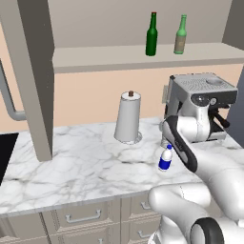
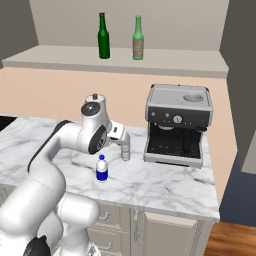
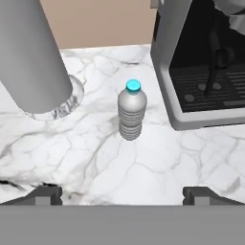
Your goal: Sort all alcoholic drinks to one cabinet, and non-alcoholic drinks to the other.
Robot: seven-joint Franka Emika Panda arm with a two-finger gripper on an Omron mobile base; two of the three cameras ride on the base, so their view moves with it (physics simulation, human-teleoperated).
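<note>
In the hand view the gripper (image 3: 122, 195) is spread wide and grasps nothing: its two dark fingertips (image 3: 44, 195) sit far apart at the lower left and lower right of the frame, with bare marble counter (image 3: 143, 167) between them. Above that gap, near the middle of the frame, the clear bottle (image 3: 131, 112) with the pale teal cap stands upright on the counter, apart from the fingertips. The paper towel roll (image 3: 31, 57) fills the upper left, and the coffee machine (image 3: 201, 62) takes the upper right, its drip tray just beside the bottle. In the right base view the same clear bottle (image 2: 126, 150) stands just below the end of the arm, in the centre of the frame, with the coffee machine (image 2: 177, 125) to its right. The white bottle (image 2: 102, 169) with the blue label and cap stands lower and a little to the left, near the counter's front edge; in the left base view it (image 1: 165, 158) appears right of centre, next to the arm. At the top of both base views, on the shelf (image 2: 165, 61) above the counter, the dark green glass bottle (image 2: 103, 37) and the paler olive-green glass bottle (image 2: 138, 38) stand upright, near each other but not touching. In the left base view they (image 1: 151, 35) (image 1: 180, 35) appear in the upper right, and the paper towel roll (image 1: 128, 116) stands in the middle.
</note>
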